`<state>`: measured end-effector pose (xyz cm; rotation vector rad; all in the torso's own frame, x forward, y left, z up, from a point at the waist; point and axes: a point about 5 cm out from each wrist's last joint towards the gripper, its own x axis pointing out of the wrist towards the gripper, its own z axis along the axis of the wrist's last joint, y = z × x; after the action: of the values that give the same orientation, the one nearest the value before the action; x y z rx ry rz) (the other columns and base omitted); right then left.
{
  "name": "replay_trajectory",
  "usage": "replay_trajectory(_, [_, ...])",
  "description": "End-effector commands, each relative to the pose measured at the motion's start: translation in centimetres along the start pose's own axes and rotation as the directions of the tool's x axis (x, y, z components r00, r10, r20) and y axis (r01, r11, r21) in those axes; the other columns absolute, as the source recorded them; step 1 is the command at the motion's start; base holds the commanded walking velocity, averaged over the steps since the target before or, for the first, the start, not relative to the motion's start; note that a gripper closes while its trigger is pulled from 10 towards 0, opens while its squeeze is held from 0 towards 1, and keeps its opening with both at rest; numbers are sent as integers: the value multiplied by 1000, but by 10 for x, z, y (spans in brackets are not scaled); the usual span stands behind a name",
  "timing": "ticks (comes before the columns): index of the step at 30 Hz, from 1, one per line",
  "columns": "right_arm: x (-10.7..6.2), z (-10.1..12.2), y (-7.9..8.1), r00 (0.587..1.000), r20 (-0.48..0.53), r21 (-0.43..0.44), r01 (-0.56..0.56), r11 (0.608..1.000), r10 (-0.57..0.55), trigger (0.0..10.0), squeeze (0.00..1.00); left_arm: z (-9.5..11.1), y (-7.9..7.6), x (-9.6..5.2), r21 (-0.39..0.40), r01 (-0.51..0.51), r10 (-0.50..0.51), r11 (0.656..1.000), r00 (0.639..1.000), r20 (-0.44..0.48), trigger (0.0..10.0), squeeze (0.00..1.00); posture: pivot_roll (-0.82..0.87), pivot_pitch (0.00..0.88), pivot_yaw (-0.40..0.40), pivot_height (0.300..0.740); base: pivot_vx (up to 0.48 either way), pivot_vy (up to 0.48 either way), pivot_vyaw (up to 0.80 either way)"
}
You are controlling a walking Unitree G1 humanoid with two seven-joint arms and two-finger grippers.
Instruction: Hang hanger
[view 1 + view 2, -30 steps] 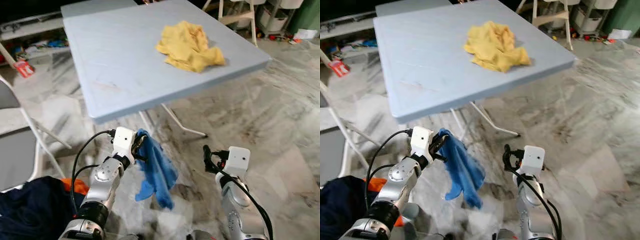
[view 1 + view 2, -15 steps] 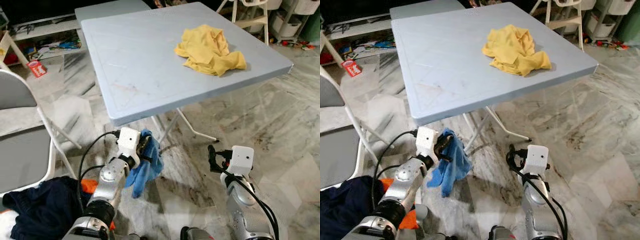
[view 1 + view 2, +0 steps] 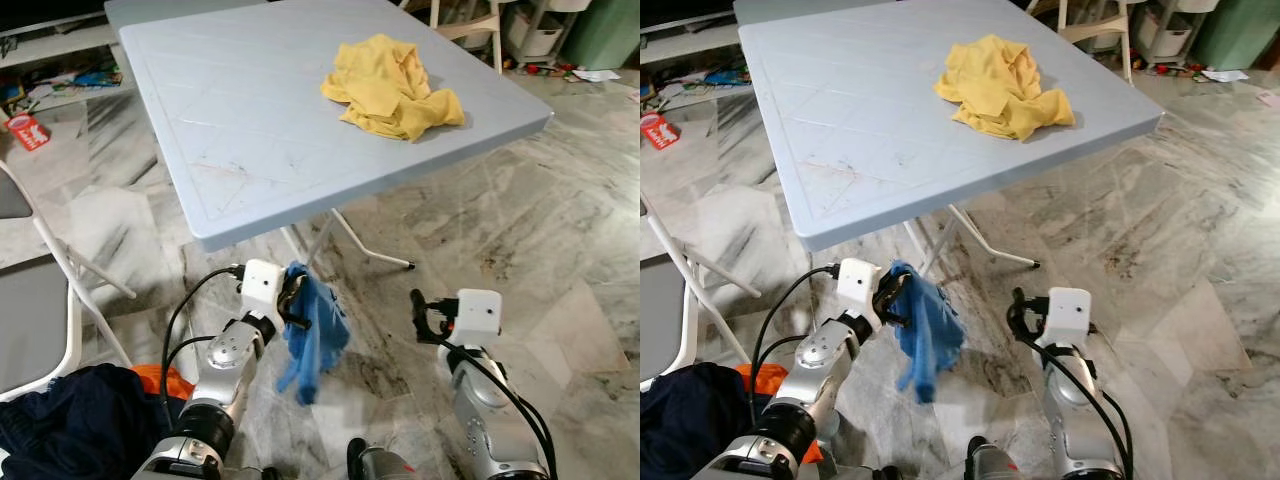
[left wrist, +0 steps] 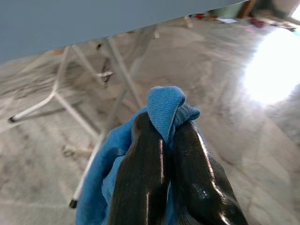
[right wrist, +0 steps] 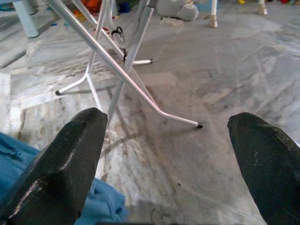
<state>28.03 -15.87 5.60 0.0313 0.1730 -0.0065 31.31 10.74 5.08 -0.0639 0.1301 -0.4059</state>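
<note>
Since a half-second back, whole scene shifted with the camera; blue cloth [image 3: 312,325] hanging a little longer and more spread beneath the left gripper [image 3: 291,296], otherwise much as before. From the head views: left gripper held low in front of the near edge of the pale blue folding table [image 3: 240,120], fingers pinched together on the top of the blue cloth, which dangles free above the marble floor [image 3: 560,230]. Right gripper [image 3: 421,316] raised beside it, a little apart, fingers spread and holding nothing. Yellow cloth [image 3: 390,85] crumpled on the tabletop toward the far right corner. Grey folding chair [image 3: 25,320] at far left, dark blue garment [image 3: 60,435] heaped at lower left with a bit of something orange, possibly fabric, beside it. From the left wrist: two black fingers [image 4: 140,178] pressed tight with a fold of blue cloth poking up between them, table legs [image 4: 122,70] behind. From the right wrist: fingers [image 5: 61,168] wide apart, floor and table legs between them, blue cloth at one corner.
</note>
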Motion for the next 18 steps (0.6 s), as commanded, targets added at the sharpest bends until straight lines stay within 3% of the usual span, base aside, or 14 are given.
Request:
replay_trajectory(1, [-2, -3, -4, 1000, -15, -3, 12, 1000, -12, 10000, 0, 0, -3, -1, -3, 11, -11, 1000, 1000, 12, 10000, 0, -154, 212, 21, 740, 0, -307, 0])
replay_trajectory(16, [-9, -8, -1, 999, -23, 38, 23, 999, -22, 10000, 0, 1, -4, 1, 16, 52, -52, 999, 999, -3, 10000, 0, -169, 227, 62, 740, 0, -382, 0])
replay_trajectory(18, [-9, -7, -1, 999, -14, -1, 35, 999, -35, 10000, 0, 1, -4, 1, 17, 54, -54, 998, 999, -4, 10000, 0, -169, 228, 63, 740, 0, -412, 0])
